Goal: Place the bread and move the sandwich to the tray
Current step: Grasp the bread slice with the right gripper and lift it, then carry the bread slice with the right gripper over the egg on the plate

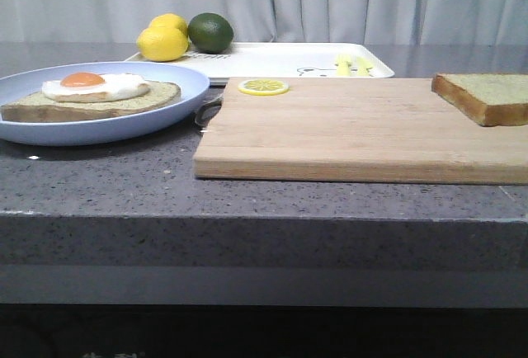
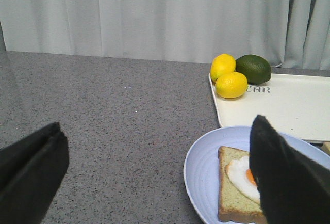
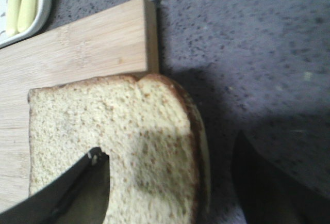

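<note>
The bread (image 1: 487,94) lies on the right end of the wooden cutting board (image 1: 355,135), its crust side hanging past the board's edge. In the right wrist view my right gripper (image 3: 170,182) is open just above the bread (image 3: 129,126), one finger over the crumb and the other beyond the crust over the counter. The sandwich (image 1: 91,98), a bread slice topped with a fried egg, sits on the light-blue plate (image 1: 49,127) at the left. My left gripper (image 2: 160,182) is open beside the plate (image 2: 203,167), holding nothing. The white tray (image 1: 289,59) lies behind the board. Neither gripper shows in the front view.
Two lemons (image 1: 162,43) and an avocado (image 1: 210,31) sit on the tray's left end. A lemon slice (image 1: 263,87) lies on the board's far left corner. A grey curtain hangs behind the speckled counter, whose front edge is near the camera.
</note>
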{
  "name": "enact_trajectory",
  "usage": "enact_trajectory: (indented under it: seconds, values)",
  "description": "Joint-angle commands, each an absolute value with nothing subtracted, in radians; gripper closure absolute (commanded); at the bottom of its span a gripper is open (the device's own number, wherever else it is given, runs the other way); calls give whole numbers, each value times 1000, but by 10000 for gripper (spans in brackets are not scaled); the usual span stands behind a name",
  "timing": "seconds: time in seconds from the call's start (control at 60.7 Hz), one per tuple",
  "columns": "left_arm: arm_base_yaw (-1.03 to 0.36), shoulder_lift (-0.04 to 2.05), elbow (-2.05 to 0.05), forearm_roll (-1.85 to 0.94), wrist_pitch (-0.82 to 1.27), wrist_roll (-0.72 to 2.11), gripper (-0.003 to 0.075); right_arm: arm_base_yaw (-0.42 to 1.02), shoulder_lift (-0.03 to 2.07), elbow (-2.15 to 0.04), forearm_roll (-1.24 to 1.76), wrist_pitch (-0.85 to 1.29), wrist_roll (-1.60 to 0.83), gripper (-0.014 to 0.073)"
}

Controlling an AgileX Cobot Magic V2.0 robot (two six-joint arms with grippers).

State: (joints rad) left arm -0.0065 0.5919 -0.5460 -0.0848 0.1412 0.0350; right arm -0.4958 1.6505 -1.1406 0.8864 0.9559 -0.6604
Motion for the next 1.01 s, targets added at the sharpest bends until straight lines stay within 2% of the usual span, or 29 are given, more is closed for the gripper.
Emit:
enact_trajectory:
  seconds: [0.0,0.165,0.247,0.313,0.396,0.478,0.511,0.676,0.775,0.989]
  values:
    - [-5,598,-582,-85,58,33,27,-504,1644,-1173,979,990,-707,72]
    - [-5,598,-582,-85,46,33,27,-504,1663,-1173,986,1002,-713,78]
    - [-5,598,-582,-85,42,33,27,-504,1663,-1173,1003,1020,-718,143]
    - [-5,598,-582,-85,40,33,27,-504,1663,-1173,1020,1046,-718,277]
    - [-5,598,-582,-85,40,33,27,-504,1661,-1173,1042,1074,-718,521]
    - [-5,598,-582,-85,40,33,27,-504,1660,-1173,1067,1096,-718,678]
    - [-5,598,-582,-85,40,33,27,-504,1658,-1173,1078,1108,-718,716]
    - [-5,598,-582,-85,40,33,27,-501,1614,-1173,1230,1190,-725,699]
    - [-5,598,-582,-85,40,33,27,-452,1572,-1173,1386,1229,-744,699]
    - [-5,598,-582,-85,40,33,27,-167,1521,-1172,1655,1132,-753,699]
